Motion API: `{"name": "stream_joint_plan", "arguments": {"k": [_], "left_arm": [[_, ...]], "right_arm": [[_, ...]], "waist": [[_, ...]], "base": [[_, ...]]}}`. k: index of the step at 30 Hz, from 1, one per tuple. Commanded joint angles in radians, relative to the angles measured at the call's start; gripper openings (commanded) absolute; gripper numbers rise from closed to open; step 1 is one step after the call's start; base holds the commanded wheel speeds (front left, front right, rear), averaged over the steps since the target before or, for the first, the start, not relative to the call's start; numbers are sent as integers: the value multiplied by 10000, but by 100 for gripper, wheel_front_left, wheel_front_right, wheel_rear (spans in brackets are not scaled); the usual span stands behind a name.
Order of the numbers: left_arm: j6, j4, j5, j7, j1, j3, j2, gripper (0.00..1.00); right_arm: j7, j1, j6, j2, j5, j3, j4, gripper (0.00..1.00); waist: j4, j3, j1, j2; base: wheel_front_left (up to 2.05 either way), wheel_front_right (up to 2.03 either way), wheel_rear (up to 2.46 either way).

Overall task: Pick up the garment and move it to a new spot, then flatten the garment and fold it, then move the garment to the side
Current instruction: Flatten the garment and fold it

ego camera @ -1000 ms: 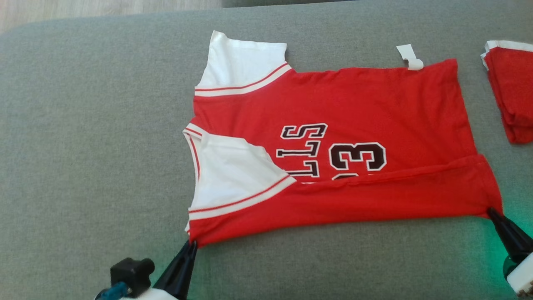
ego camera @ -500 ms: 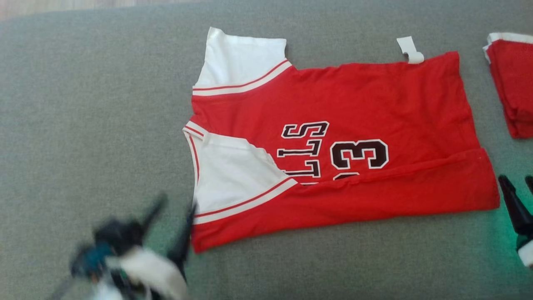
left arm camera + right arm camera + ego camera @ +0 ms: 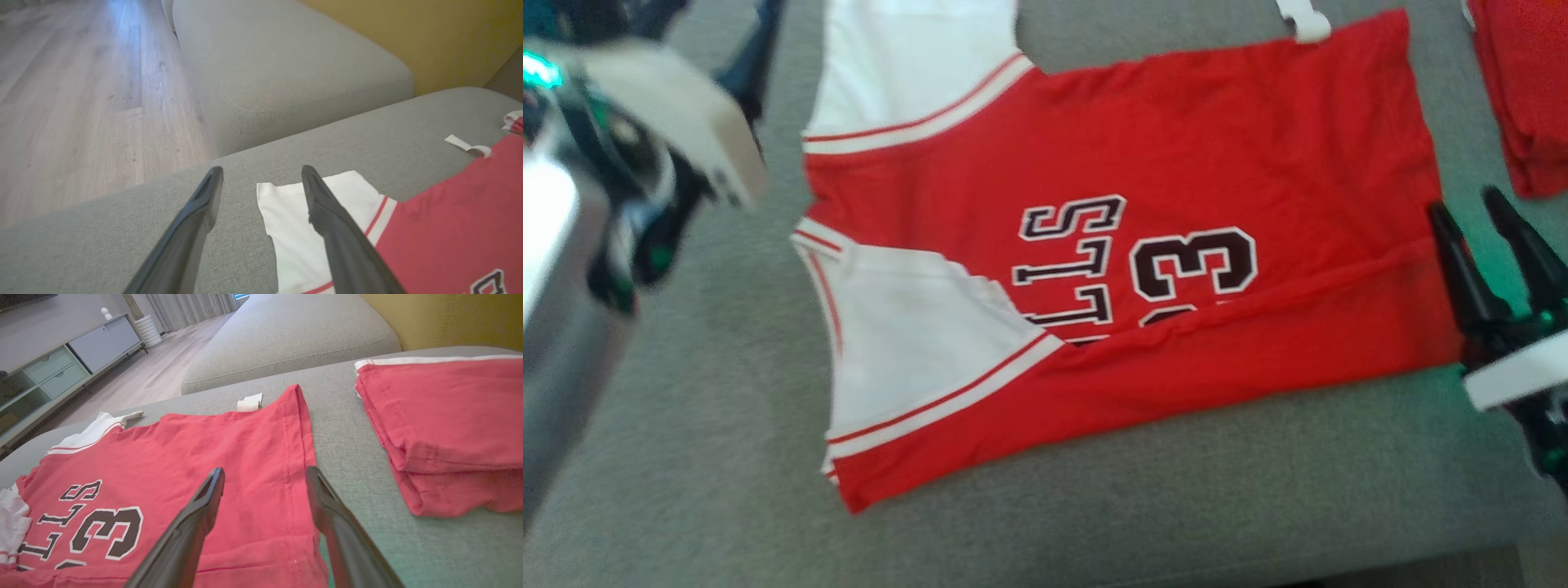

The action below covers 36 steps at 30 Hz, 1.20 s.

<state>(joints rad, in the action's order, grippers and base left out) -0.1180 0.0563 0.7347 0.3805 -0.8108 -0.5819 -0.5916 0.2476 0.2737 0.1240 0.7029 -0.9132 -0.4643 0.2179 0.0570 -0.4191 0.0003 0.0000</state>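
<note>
The right gripper [image 3: 264, 471] is spread wide and holds nothing, poised over the hem of the jersey [image 3: 1176, 163]. The left gripper [image 3: 261, 170], also spread and empty, hangs above the far white sleeve [image 3: 286, 212]. The jersey lies flat on the grey sofa [image 3: 686, 408], its long axis running left to right: collar toward the robot's left, hem toward its right, near edge folded over. A folded red garment [image 3: 1527, 106] lies beyond the hem.

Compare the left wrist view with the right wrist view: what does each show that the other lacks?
Left wrist: the left gripper, open, at the corner of the white sleeve. Right wrist: the right gripper, open at the hem; the numeral 3; a drawer cabinet. Both: the red jersey, its white tag, the grey sofa, wood floor.
</note>
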Motion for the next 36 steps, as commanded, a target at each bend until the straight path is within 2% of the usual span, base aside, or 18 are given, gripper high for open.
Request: {"name": "stream_joint_plan", "arguments": {"k": [1, 3, 4, 7, 15, 21, 26, 36], "left_arm": [[148, 532, 60, 619, -1055, 355, -261, 100], [212, 938, 61, 861, -1438, 310, -190, 100], [326, 1713, 123, 1327, -2112, 248, -44, 100], [516, 2707, 81, 1924, -2951, 104, 27, 100], [925, 4273, -204, 2919, -4027, -272, -275, 100], [1222, 4203, -13, 3435, -4159, -198, -853, 100], [1263, 3766, 408, 4117, -3958, -65, -1281, 100], [1122, 2936, 948, 4770, -3506, -69, -1334, 100]], "right_arm": [[20, 151, 67, 50, 225, -198, -306, 100], [4, 310, 67, -52, 318, -266, -353, 100], [-12, 589, 67, -221, 474, -387, -462, 100], [-16, 912, 67, -415, 608, -497, -649, 100], [33, 1159, 67, -666, 696, -667, -773, 100], [79, 957, 67, -686, 664, -571, -659, 100], [100, 870, 67, -706, 670, -512, -597, 100], [115, 1049, 67, -718, 694, -559, -651, 100]], "waist": [[611, -670, -3, 0], [709, -789, -3, 0], [907, -1017, -3, 0], [1198, -1314, -3, 0], [1766, -1691, -3, 0], [1900, -1728, -3, 0], [1926, -1759, -3, 0], [1941, -1942, -3, 0]], "base": [[0, 0, 0], [0, 0, 0], [0, 0, 0], [0, 0, 0], [0, 0, 0], [0, 0, 0], [0, 0, 0], [0, 0, 0]]}}
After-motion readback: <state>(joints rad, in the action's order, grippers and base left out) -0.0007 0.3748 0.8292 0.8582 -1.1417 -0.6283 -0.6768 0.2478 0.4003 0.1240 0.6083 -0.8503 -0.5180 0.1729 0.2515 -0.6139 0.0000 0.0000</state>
